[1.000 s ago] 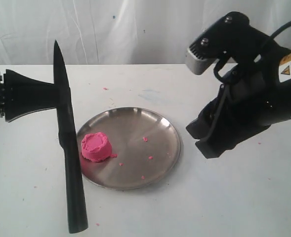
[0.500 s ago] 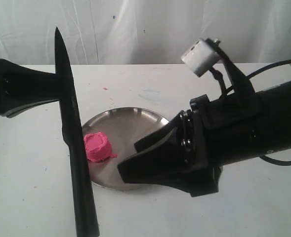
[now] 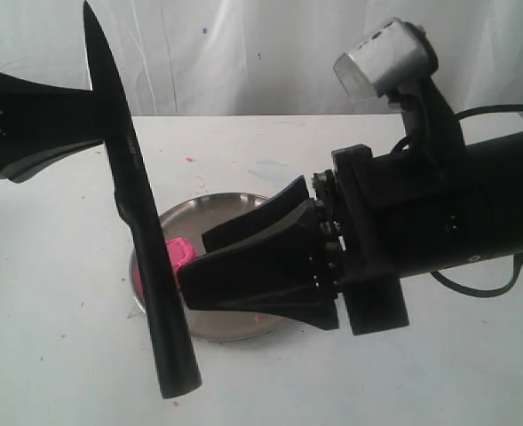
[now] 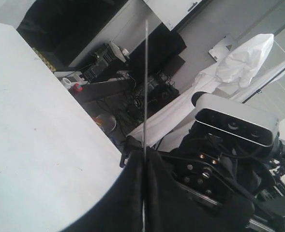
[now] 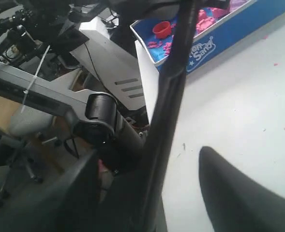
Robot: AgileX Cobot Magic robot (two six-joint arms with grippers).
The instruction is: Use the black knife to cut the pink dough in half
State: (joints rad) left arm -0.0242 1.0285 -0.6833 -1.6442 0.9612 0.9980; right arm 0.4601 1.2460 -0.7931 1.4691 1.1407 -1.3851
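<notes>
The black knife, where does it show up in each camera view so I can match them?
Exterior view: the black knife slants across the left, tip up, held by the left gripper.
Left wrist view: seen edge-on, a thin vertical line rising from the gripper.
Right wrist view: a dark bar crossing the middle.
Shared landmark: the white table.

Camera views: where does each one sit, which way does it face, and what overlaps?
Exterior: off the arms, facing the white table; steel plate, pink dough, left gripper holding the black knife, open right gripper.
Left wrist: on the left arm, looking along the knife's thin edge past the table to the right arm's camera.
Right wrist: on the right arm, looking at the knife and left arm.
Shared: the knife, all three.
</notes>
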